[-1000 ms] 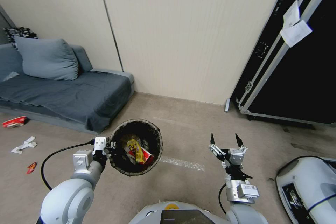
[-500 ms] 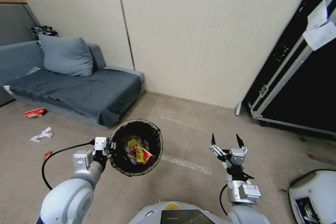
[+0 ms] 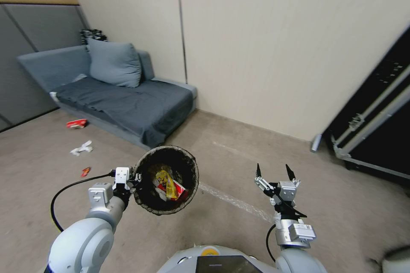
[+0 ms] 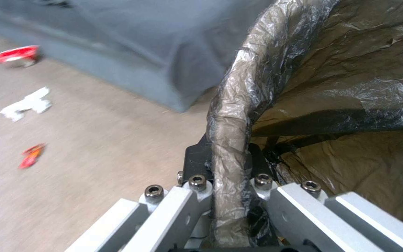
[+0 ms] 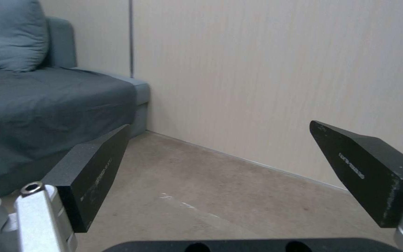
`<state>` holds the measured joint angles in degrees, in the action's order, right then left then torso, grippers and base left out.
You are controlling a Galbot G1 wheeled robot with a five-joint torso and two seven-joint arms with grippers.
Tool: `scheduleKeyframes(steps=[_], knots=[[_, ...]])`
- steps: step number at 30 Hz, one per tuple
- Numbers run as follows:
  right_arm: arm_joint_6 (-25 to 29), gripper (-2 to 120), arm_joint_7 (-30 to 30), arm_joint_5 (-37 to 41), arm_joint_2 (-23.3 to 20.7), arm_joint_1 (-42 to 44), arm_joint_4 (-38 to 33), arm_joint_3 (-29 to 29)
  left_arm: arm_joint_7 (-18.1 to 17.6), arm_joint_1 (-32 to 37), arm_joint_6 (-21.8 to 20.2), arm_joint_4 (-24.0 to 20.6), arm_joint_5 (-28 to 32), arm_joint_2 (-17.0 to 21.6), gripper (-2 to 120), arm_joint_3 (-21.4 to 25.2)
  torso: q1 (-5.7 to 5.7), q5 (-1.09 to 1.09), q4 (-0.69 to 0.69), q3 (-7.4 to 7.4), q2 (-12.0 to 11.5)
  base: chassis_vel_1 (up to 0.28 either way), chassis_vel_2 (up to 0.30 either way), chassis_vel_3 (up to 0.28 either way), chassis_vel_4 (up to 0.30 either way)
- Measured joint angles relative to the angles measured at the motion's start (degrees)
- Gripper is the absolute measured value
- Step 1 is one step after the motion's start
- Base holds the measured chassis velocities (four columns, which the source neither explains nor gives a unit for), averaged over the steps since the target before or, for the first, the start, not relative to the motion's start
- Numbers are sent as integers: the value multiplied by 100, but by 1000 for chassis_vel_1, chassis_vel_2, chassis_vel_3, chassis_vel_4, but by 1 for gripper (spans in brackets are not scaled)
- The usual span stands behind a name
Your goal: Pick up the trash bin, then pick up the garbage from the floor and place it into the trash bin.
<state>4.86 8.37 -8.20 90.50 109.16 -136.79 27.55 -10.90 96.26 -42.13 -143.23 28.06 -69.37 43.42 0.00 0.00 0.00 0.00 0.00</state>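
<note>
My left gripper (image 3: 133,178) is shut on the left rim of the trash bin (image 3: 147,160) and holds it off the floor (image 3: 38,196). The bin's dark liner holds a yellow wrapper (image 3: 165,179) and a red-and-white packet (image 3: 180,189). In the left wrist view the fingers (image 4: 197,157) pinch the bag-wrapped rim (image 4: 232,115). Garbage lies on the floor to the left: a red-and-white packet (image 3: 77,123), crumpled white paper (image 3: 82,148) and a small red scrap (image 3: 85,172). My right gripper (image 3: 273,168) is open and holds nothing, raised at the right (image 5: 219,124).
A grey sofa (image 3: 124,98) with a pillow (image 3: 113,62) stands against the wall behind the litter. A black flight case (image 3: 380,123) stands at the right. A pale tape line (image 3: 239,200) crosses the floor ahead. A black cable (image 3: 64,192) loops beside my left arm.
The whole view has swung left: sofa, litter and flight case slid rightward in the picture. Both arms keep their pose, the bin still held.
</note>
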Motion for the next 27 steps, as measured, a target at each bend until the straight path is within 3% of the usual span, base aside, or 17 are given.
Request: scheduleKeyframes(steps=[27], knots=[[-281, 100, 129, 230, 32, -40, 25, -45, 1, -58, 0, 0, 58, 38, 1, -19, 0, 0, 0, 0, 0, 98, 100, 101, 97]])
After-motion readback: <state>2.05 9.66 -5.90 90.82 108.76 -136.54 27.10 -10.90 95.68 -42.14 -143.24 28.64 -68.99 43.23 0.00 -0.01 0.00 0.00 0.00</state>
